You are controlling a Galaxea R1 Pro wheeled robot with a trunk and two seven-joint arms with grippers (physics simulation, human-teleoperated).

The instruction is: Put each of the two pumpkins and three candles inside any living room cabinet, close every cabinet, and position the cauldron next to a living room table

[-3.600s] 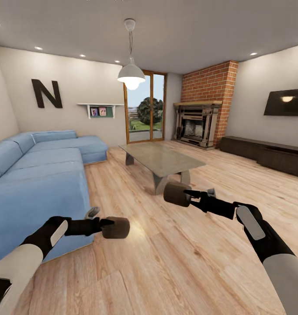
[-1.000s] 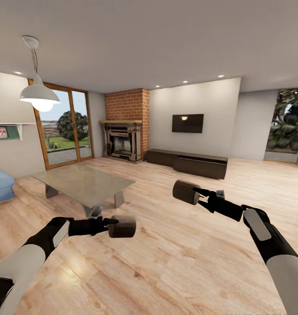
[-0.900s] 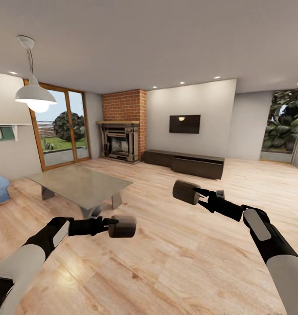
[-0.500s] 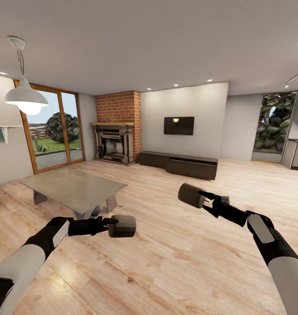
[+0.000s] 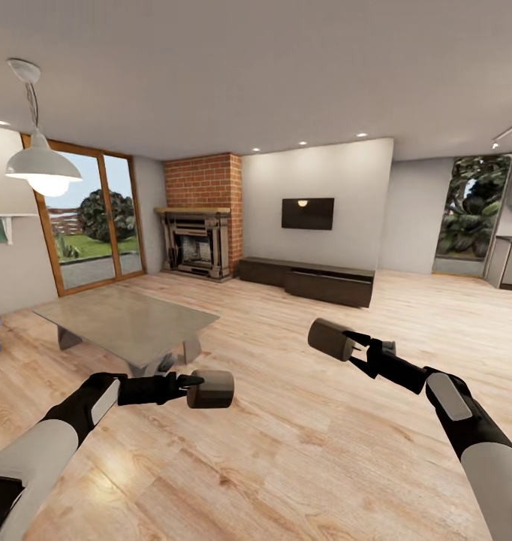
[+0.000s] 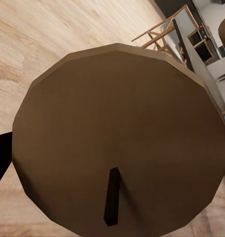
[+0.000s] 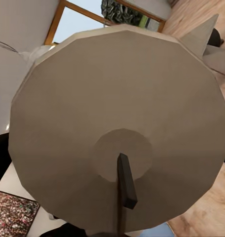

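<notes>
Tan candle [image 5: 211, 388] clamped in L gripper [image 5: 190, 382], another candle [image 5: 331, 339] in R gripper [image 5: 358, 347], both over wood floor [image 5: 286, 451]. Table [image 5: 128, 321] near L arm; cabinet [image 5: 308, 280] along far wall, right drawer prob. open.

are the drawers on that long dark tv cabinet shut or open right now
The right-hand one is open, as far as the head view shows: its front stands out ahead of the left part, though with no light drawer insides showing.

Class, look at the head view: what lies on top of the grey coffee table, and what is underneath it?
The coffee table top looks bare. Beneath it show grey legs and wooden floor; the slab covers the rest.
</notes>
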